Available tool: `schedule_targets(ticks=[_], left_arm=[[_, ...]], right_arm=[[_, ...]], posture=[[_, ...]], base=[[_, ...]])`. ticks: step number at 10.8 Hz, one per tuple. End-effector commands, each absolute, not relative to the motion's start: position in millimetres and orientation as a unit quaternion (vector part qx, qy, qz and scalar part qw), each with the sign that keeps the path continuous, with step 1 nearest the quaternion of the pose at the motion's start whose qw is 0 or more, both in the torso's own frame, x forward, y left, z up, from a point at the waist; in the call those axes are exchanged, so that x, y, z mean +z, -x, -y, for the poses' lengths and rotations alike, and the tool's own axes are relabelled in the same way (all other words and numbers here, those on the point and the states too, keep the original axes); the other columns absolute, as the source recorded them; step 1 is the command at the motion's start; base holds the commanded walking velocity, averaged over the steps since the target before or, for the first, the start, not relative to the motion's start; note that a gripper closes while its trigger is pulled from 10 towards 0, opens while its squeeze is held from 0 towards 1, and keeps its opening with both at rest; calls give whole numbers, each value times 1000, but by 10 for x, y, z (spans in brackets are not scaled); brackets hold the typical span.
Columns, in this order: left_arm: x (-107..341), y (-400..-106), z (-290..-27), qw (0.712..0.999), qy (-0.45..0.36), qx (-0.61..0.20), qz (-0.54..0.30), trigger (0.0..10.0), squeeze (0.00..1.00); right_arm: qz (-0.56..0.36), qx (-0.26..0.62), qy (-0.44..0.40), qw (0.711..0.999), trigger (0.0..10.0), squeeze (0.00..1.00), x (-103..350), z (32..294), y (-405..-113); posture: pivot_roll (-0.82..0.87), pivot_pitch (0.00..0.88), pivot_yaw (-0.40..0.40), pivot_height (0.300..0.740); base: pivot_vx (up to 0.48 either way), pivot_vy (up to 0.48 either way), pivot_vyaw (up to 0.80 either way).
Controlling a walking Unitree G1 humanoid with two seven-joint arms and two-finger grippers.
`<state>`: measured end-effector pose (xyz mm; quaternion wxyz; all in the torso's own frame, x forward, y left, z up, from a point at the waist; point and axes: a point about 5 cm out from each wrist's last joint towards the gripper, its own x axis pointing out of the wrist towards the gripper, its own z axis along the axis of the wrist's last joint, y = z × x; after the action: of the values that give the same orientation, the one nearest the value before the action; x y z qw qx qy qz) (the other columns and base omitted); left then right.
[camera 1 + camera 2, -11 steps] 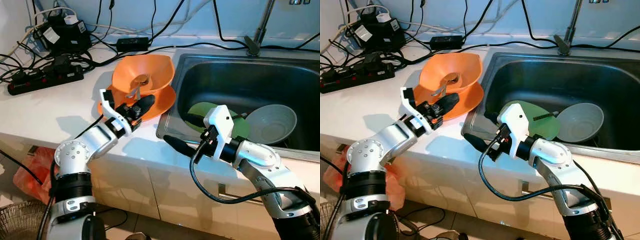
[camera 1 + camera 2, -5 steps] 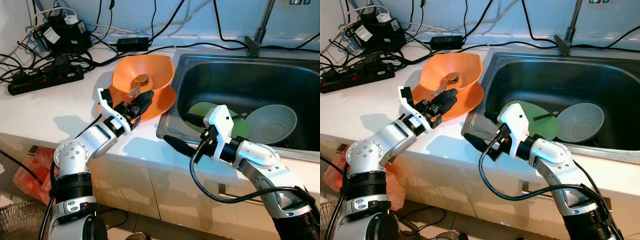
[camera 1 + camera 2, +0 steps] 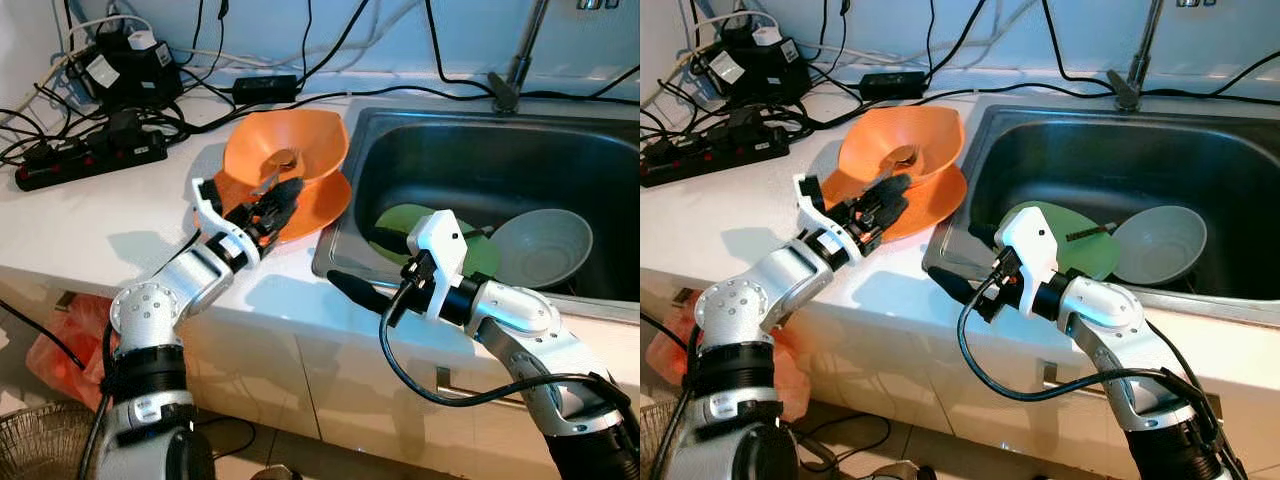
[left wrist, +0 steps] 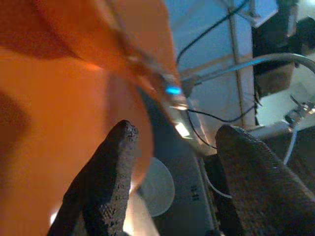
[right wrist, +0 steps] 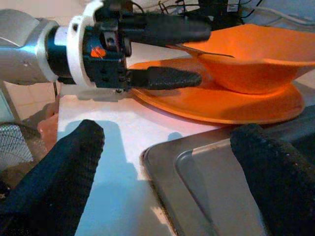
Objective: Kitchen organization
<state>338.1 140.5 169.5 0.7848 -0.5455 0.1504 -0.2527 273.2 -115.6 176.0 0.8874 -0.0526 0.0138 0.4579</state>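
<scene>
Several black cables (image 3: 200, 95) and a power strip (image 3: 90, 155) were seen strewn over the white counter (image 3: 90, 225) behind the work area, with a black adapter (image 3: 265, 85) near the wall. An orange bag (image 3: 65, 345) was visible on the floor below the counter edge.

On the counter, just left of the steel sink (image 3: 500, 170), an orange bowl (image 3: 290, 145) was stacked on an orange plate (image 3: 325, 205), and a metal spoon (image 3: 275, 172) was lying inside the bowl. In the sink basin a green plate (image 3: 420, 225) and a pale grey bowl (image 3: 545, 245) were placed side by side, and the faucet (image 3: 515, 70) rose at the back rim.

The left gripper (image 3: 272, 205) was positioned at the near side of the orange stack with its fingers spread apart; in the right wrist view one finger was seen above the plate's rim beside the bowl's wall and the other at the plate's edge. The right gripper (image 3: 345, 285) was held over the counter's front edge beside the sink corner, its fingers parted and nothing between them.

Compared with one second before, the left gripper had been brought further forward onto the plate and closer to the bowl, while the right arm and the dishes had been left unmoved.
</scene>
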Motion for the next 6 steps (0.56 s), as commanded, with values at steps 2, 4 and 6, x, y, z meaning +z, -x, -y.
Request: schedule_targets(ticks=[2,4,6], left_arm=[[1681,-3423,-1475,790,547,-237,-147,10000,0],[1622,-3433,-1498,788,551,-229,-151,10000,0],[1635,-3471,-1524,786,556,-227,-146,10000,0]], right_arm=[[-4,462,55,885,10000,0,1800,1141,-2729],[-5,461,55,886,10000,0,1800,1141,-2727],[-5,461,54,886,10000,0,1797,1139,-2723]], posture=[[85,59,125,740],[84,61,126,740],[83,63,128,740]], base=[[0,0,0],[0,0,0],[0,0,0]])
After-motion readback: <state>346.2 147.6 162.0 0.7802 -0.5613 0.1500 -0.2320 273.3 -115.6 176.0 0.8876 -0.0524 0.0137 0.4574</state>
